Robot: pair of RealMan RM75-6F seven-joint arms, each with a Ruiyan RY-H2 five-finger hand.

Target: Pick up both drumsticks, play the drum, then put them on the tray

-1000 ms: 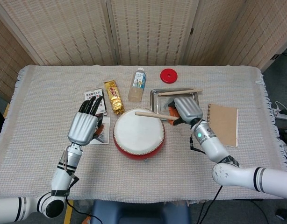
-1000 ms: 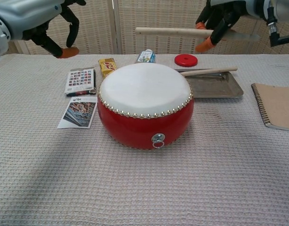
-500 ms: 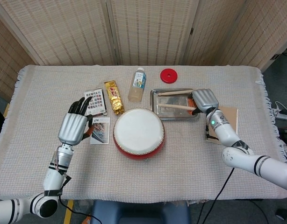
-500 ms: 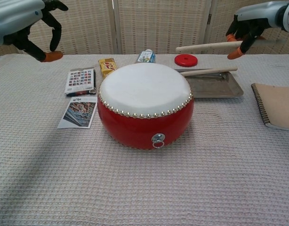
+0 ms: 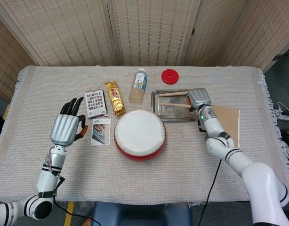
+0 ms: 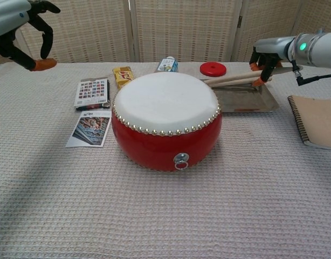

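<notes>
While our right hand (image 5: 199, 99) lowers one drumstick (image 5: 179, 106) into the tray (image 5: 156, 107), its fingers (image 6: 257, 82) seem closed around the stick's right end, though the grip is small in both views. A second drumstick (image 5: 173, 93) lies along the tray's far side. We keep our left hand (image 5: 64, 128) raised, fingers spread and empty, left of the drum (image 5: 140, 133) on the worktop (image 5: 182, 174).

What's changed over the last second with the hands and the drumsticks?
The right hand carried its drumstick from above the drum down onto the tray, beside the other drumstick. The left hand, empty, drew back toward the table's left side. Everything else stayed put.
</notes>
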